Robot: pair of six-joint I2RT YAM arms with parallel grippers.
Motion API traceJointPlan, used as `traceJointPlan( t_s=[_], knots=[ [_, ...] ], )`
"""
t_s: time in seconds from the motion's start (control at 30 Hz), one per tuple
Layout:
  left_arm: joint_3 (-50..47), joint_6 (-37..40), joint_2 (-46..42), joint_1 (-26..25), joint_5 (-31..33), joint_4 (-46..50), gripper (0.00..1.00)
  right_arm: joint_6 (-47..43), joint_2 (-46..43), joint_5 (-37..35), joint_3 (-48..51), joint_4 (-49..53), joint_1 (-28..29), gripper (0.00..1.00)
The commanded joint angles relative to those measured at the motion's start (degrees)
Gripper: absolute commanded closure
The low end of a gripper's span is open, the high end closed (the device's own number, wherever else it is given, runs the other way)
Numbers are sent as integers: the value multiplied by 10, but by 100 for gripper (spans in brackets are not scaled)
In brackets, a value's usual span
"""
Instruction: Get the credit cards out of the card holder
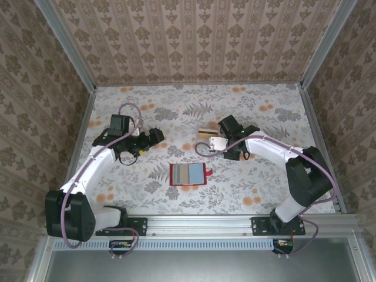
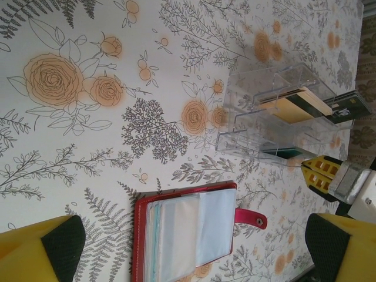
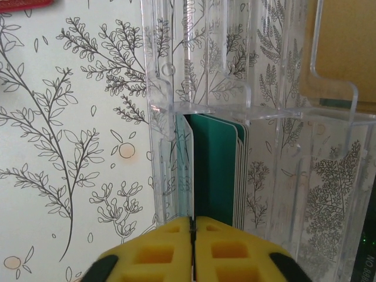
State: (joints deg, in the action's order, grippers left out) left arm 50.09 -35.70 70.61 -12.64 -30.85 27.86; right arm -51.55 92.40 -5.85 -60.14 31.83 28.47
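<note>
At the front slot of the clear rack (image 3: 282, 117), right hand (image 3: 192, 249) with yellow pads closed to a hairline seam, apparently pinched on a pale card (image 3: 189, 170), its edge running straight into that seam. Just behind it in the same slot, teal credit cards (image 3: 214, 170) standing upright; in the rack's rear tier, a tan card (image 2: 288, 108) and a black card (image 2: 348, 106). Well apart from the rack, toward the arm bases, card holder (image 1: 188, 174) lying open and flat on the floral bench (image 1: 264, 106); contents of its pockets impossible to tell. Well apart from the rack on the left arm's side, left hand (image 1: 150, 143) spread wide, clamped on nothing.

Risk of dragging the pale card back out of the slot by retreating before fully letting go, and of tipping the light rack the same way. Risk of knocking the teal stack askew by opening while pressed against the slot wall. Risk of clipping the rack's front lip and scattering everything by swinging back low toward the holder.
</note>
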Motion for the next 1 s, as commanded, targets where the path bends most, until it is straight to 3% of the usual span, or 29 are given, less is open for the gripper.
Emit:
traceJointPlan(
  t_s=[0.0, 0.13, 0.6, 0.97],
  knots=[
    [-7, 11, -16, 5, -10, -2, 0, 15, 7, -6, -2, -5, -3, 81],
    [-8, 10, -16, 6, -12, -5, 0, 22, 6, -14, -5, -7, -3, 75],
    [-10, 10, -14, 8, -18, -12, 0, 47, 19, -86, -7, -69, -4, 73],
    [-14, 9, -13, 8, -24, -14, 0, 117, -37, -48, -17, -57, -4, 71]
  ],
)
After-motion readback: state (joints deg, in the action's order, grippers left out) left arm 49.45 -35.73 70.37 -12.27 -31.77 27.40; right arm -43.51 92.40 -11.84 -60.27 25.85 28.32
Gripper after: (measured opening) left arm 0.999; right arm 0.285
